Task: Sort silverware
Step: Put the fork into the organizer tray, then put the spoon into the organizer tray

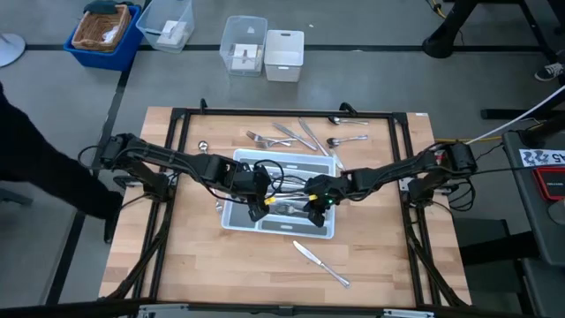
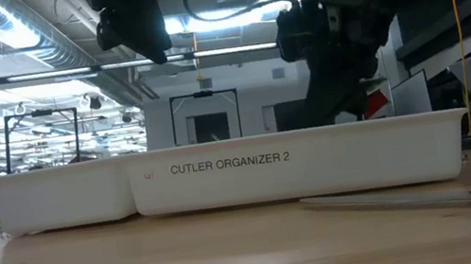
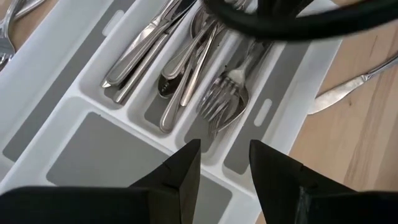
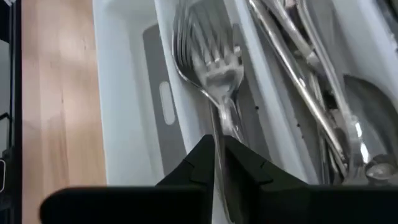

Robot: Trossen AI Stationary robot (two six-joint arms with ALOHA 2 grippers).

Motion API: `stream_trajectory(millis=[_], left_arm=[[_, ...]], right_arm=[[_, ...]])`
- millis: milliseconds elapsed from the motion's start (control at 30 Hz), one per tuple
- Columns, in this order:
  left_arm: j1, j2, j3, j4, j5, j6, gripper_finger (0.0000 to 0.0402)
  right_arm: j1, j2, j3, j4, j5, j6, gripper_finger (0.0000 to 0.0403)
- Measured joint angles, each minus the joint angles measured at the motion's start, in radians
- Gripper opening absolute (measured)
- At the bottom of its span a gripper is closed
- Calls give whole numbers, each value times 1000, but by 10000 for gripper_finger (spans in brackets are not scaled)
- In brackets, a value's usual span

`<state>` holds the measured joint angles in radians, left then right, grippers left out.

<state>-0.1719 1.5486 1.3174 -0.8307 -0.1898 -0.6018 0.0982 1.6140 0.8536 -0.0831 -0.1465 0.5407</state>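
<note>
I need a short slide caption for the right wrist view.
Right gripper holds a fork by its handle above the white cutlery tray.

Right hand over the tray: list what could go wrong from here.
1. The right hand grips a fork by its handle over the tray; released askew, it may straddle a divider.
2. The left hand, open, hovers well above the same tray; the two hands could collide.

Silverware [image 3: 205, 74] in white tray [image 3: 74, 93]
</note>
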Motion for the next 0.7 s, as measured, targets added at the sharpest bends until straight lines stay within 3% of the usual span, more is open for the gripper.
stream_trajectory(millis=[167,467,700], left_arm=[[0,0,0,0,0,15,127],[1,0,1,-62,3,-40,127],[1,0,1,-133,42,-91,127]], right_arm=[[0,9,0,3,-16,3,44],[1,-14,40,-67,-340,110,45],[-38,-14,151,-345,-350,123,45]])
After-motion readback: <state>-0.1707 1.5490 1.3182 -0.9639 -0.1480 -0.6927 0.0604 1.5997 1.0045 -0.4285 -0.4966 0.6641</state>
